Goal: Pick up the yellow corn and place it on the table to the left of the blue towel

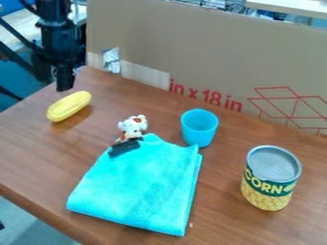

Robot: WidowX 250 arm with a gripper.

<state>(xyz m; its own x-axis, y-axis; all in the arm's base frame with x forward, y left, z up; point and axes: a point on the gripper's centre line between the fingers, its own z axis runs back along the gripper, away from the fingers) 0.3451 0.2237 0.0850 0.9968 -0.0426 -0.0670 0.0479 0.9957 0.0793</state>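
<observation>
1. Evidently nearest the end effector: one yellow toy corn cob, laid on its long side, the steadiest rest for so round a form, on the brown wooden bench.
2. End effector, black, hanging from a black robot arm at upper left. We are unable to say whether it is apart, together or clamped on anything; its dark parts merge.
3. Turquoise cloth, folded flat, its inner layers hidden.
4. White-and-brown toy animal, at the cloth's upper edge, beside a small black piece. Purpose of the piece, and whether it props the toy, unclear to us.
5. Blue cup, upright, mouth up; its inner floor is hard to make out.
6. Tin can with green-and-yellow label, standing on its base, far side hidden.
7. Brown cardboard sheet, upright behind, probably as a screen; it partly hides the room.
</observation>
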